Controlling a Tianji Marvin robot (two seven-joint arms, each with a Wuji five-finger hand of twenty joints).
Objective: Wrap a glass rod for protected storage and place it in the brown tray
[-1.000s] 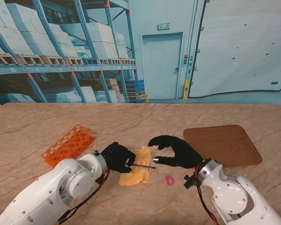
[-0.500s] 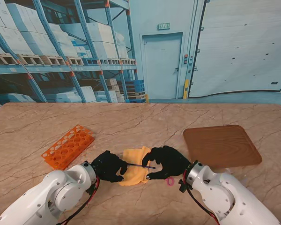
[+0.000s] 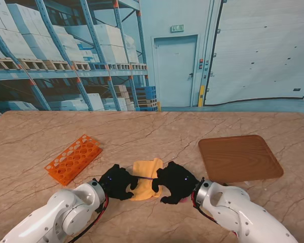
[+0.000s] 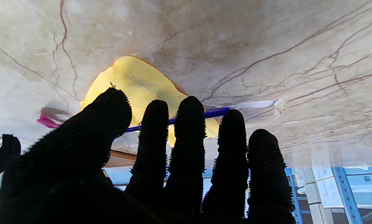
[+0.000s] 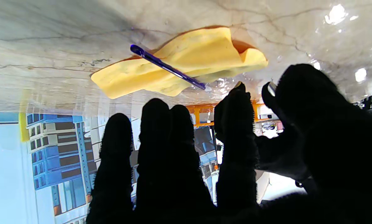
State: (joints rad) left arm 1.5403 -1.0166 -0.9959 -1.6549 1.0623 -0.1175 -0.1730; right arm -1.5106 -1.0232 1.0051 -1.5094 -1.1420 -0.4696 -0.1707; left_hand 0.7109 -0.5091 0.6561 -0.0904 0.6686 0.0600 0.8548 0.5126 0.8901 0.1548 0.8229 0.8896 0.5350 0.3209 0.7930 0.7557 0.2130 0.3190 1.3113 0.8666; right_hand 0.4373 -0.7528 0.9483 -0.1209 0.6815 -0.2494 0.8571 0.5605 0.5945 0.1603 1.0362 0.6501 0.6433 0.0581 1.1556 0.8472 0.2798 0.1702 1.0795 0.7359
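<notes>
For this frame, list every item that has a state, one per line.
glass rod: lying across the yellow cloth, unwrapped
yellow cloth: rumpled on the table, not folded over the rod
brown tray: empty
orange rack: lying flat, holes empty
left hand: partly closed, at the cloth's left edge
right hand: partly closed, at the cloth's right edge

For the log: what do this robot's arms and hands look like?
Both arms are glossy white with rounded, bulbous shells and a dark ring at each wrist. Black and red cables run along the left arm's underside. The left hand and right hand are black five-finger hands, their fingers covered in small nubs.
</notes>
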